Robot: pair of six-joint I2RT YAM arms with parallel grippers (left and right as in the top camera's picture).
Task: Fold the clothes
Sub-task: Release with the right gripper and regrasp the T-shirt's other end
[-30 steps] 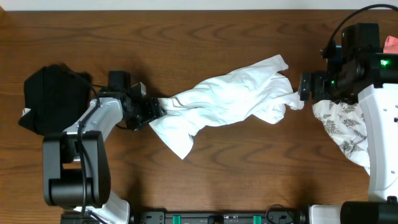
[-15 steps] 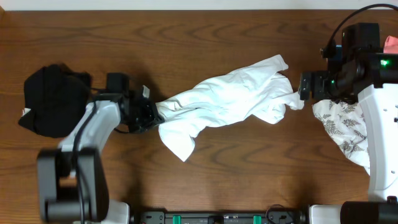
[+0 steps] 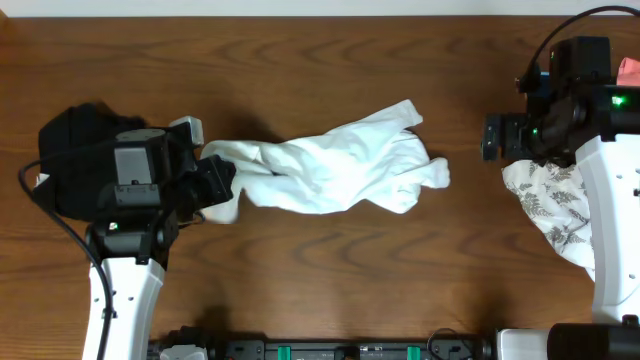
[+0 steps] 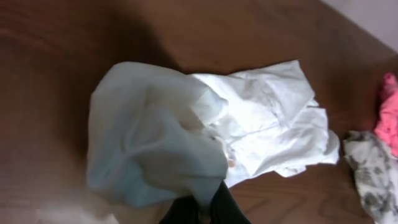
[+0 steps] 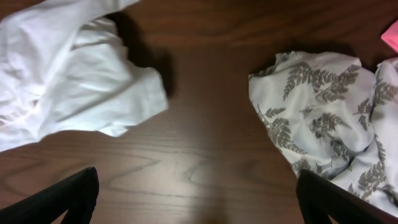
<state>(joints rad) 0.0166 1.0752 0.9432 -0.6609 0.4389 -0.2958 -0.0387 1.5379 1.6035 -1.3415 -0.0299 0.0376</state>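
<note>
White T-shirt [image 3: 330,170] crumpled at middle of table [image 3: 330,290], left end pinched in closed left gripper [image 3: 215,185]. Right gripper [image 5: 198,205] spread wide, empty, between T-shirt and leaf-print garment [image 3: 550,200], touching neither.

Pink garment [image 3: 628,70]: cut off at right edge. Leaf-patterned garment [image 3: 545,195]: we see part only; right arm [image 3: 612,190] covers the rest. Left gripper [image 4: 201,210]: fingers cropped at bottom edge, blurred white T-shirt [image 4: 155,149] fold over them.
</note>
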